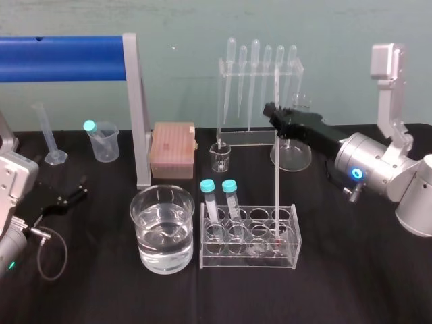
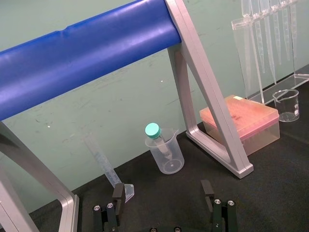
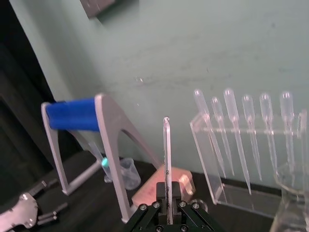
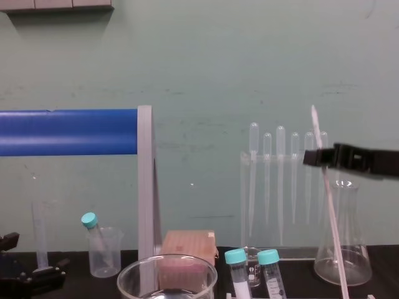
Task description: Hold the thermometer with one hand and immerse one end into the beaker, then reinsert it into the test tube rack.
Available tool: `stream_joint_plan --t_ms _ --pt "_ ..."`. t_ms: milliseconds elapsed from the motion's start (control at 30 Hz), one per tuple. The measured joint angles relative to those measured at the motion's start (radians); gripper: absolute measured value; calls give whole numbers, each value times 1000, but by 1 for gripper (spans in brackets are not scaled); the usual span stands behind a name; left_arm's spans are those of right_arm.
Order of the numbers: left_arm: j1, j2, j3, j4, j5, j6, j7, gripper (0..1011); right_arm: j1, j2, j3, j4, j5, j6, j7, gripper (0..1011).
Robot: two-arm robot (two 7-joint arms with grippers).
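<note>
Thermometer (image 1: 277, 189), slim glass, in right gripper (image 1: 273, 111)

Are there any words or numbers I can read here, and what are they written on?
No word, number or sign can be read.
Long thin whitish glass thermometer, gripped by the black right gripper: fine dark scale marks, too small to read.
Tall clear plastic measuring cylinder: faint bluish marks, too blurred to read.
Open black left gripper, low by the table: no writing.

Beaker (image 4: 134, 266): lower body cut off by chest view's bottom edge. Thermometer (image 4: 332, 218): lower end cut off likewise; scale marks unreadable.
</note>
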Motion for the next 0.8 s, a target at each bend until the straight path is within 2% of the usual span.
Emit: stream_joint_plan --t_ms 233,333,433,567,800 --pt "0 0 0 0 0 0 0 1008 -15 18 31 -62 24 -53 26 56" --pt "0 0 0 0 0 0 0 1008 -15 19 33 -66 26 -59 29 56" --pt "0 0 0 0 0 0 0 1008 -12 22 47 -88 33 -110 61 56" --pt "0 0 0 0 0 0 0 1008 4 16 52 -95 34 -158 96 57" --pt "0 0 0 0 0 0 0 1008 54 -21 38 -83 35 -250 187 56"
